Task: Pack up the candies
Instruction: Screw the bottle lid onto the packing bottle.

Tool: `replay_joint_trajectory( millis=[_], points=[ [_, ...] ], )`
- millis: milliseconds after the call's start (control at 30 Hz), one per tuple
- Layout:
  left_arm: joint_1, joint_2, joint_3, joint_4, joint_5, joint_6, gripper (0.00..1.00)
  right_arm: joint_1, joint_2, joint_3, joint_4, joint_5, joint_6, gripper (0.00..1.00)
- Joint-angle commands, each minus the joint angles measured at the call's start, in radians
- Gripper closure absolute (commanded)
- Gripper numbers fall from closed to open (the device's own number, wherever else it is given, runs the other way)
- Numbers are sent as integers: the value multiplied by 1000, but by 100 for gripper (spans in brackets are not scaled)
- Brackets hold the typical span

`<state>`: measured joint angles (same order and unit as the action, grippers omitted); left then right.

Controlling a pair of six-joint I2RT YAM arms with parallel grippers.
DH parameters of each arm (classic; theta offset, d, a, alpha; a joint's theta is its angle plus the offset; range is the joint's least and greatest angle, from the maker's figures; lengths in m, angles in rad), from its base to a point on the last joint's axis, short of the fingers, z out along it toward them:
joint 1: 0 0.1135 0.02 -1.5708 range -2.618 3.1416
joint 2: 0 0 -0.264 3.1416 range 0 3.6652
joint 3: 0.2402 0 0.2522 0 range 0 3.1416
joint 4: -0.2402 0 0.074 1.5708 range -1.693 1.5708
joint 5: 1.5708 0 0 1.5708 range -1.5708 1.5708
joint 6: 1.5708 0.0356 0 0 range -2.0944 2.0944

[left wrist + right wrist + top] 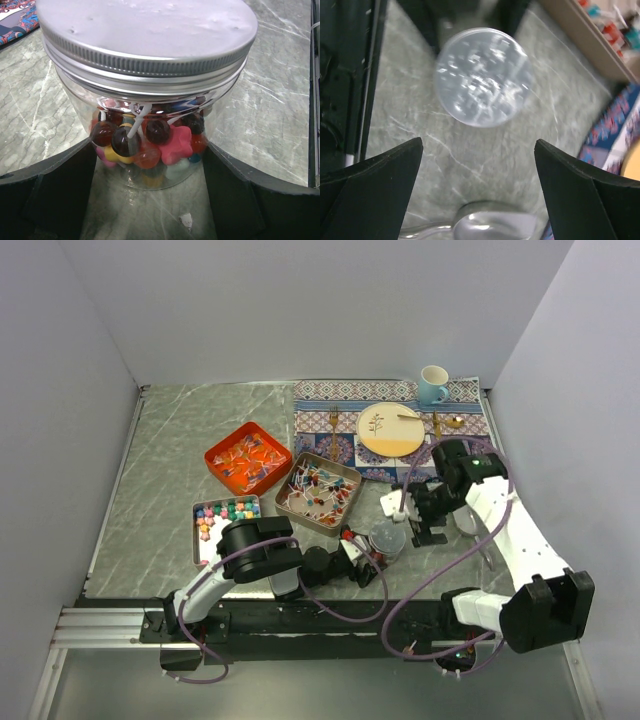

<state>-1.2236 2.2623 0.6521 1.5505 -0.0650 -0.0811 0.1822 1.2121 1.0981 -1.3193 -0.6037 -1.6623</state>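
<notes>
grey marble counter (180, 440), boxed in by plain white panels (300, 300). low centre of the top view stands a clear jar (75, 102), metal lid (145, 30) already on, candies (172, 145) packed inside: round lollies + a pink star. more of them sit in trays (214, 454) just upper left of it. left arm (260, 550) lies low along the bottom edge, reaching right, left jaws clamped on the jar's sides, prob. to steady it for the lid. right arm (510, 530) bends in from the right, wrist tipped down, right jaws spread wide above the lid, gripping nothing. lid job still going on.
</notes>
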Motion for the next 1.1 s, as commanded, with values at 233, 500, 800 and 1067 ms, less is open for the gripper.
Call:
replay_joint_trajectory(
  millis=[233,500,800,1067],
  points=[
    [-7,109,-49,-18,7,-109,99,166,125,37,48,42,-183,0],
    [-5,109,-49,-13,-1,-105,99,221,193,31,71,74,-257,0],
    [1,108,-48,-20,1,-106,99,257,245,45,52,90,-306,0],
    [3,108,-48,-21,7,-106,99,263,231,28,14,105,-335,1]
  ],
)
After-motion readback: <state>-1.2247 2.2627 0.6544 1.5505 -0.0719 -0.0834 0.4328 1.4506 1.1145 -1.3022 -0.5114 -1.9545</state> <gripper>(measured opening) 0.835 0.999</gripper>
